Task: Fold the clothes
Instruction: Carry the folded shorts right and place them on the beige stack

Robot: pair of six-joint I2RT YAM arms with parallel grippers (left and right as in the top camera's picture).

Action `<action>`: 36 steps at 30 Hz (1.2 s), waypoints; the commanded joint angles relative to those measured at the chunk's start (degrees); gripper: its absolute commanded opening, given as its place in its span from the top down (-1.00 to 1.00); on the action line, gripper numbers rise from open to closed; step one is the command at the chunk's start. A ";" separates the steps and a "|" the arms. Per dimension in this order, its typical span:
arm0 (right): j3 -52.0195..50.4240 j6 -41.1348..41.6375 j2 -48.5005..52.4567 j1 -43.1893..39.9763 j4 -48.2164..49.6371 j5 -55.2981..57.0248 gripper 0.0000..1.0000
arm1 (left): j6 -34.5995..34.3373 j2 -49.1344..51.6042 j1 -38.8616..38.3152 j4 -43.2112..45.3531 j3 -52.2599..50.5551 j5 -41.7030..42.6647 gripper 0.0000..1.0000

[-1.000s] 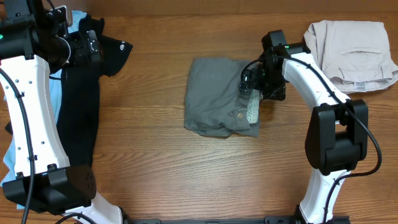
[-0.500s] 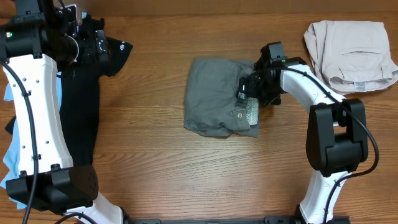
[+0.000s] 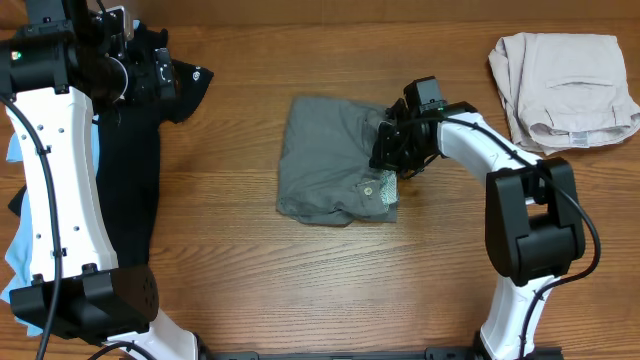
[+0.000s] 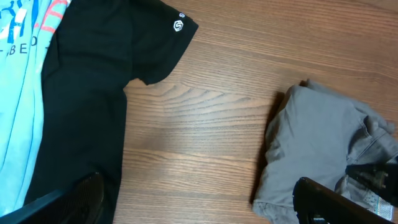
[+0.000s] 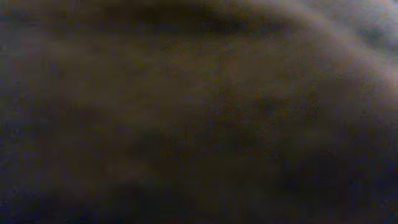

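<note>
Down at the middle of the table (image 3: 240,260), the right gripper (image 3: 388,152) is clenched on the right edge of the shorts (image 3: 330,155), its jaws pinched together in the fabric near the waist. Its wrist view shows only a dark, brownish blur, too close to make anything out. The left gripper (image 4: 199,193) hangs released, its jaws spread wide at the bottom corners of its own view. It holds nothing and hovers above the black T-shirt (image 4: 87,93) at the far left of the table.

Four garments are in view: one pair of shorts, one black T-shirt, one light-blue shirt (image 4: 25,74) and one beige garment (image 3: 565,85). The blue shirt lies partly on top of the black one at the left edge and carries printed lettering. The beige garment sits folded at the back right corner, well apart from the rest.

The shorts are grey-olive and folded into a rough, rumpled rectangle with soft creases across the top. One pale button (image 3: 368,187) shows at the lower right corner, just beside a strip of speckled lining (image 3: 389,190) turned outward.
</note>
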 commanded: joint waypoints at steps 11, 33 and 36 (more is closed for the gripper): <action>12.37 19.58 -12.26 -15.17 6.95 -25.53 0.92 | 1.29 0.24 -0.42 -0.44 1.33 0.68 -0.99; 16.79 29.46 -13.60 -38.53 47.80 -30.56 0.92 | 1.29 0.24 -0.42 -0.59 1.33 0.68 -1.00; 16.81 26.95 -13.42 -41.20 47.54 -27.02 0.92 | 1.29 0.24 -0.42 -0.55 1.33 0.68 -1.00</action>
